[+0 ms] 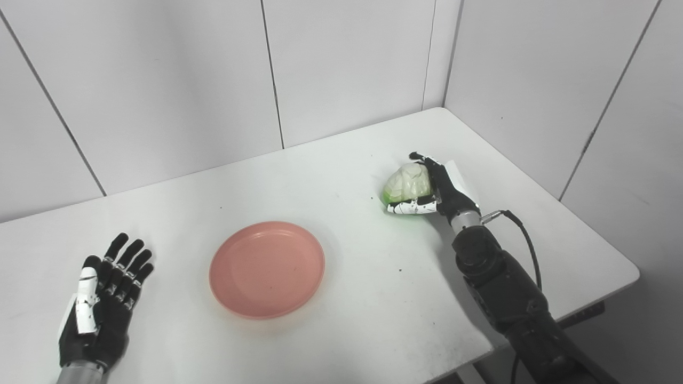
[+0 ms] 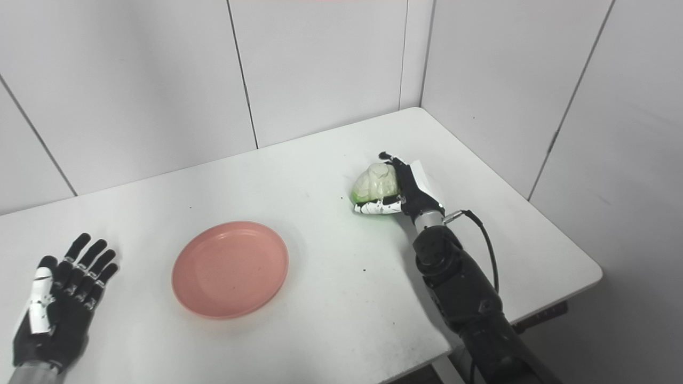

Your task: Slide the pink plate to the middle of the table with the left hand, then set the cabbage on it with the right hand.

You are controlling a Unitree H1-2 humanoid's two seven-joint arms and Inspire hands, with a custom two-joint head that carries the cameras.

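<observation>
Left hand lies open; right hand seemingly grips cabbage beyond plate.

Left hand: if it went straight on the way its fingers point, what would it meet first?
Nothing on the table: the left hand points toward the back wall, passing left of the pink plate; depth is uncertain.

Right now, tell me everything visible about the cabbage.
The cabbage is a small, pale green-white head with a faceted, plastic-looking surface, brighter green at its base. It sits on the white table, right of the pink plate and apart from it. The right hand wraps it, thumb along its near side, fingers over its top.
</observation>
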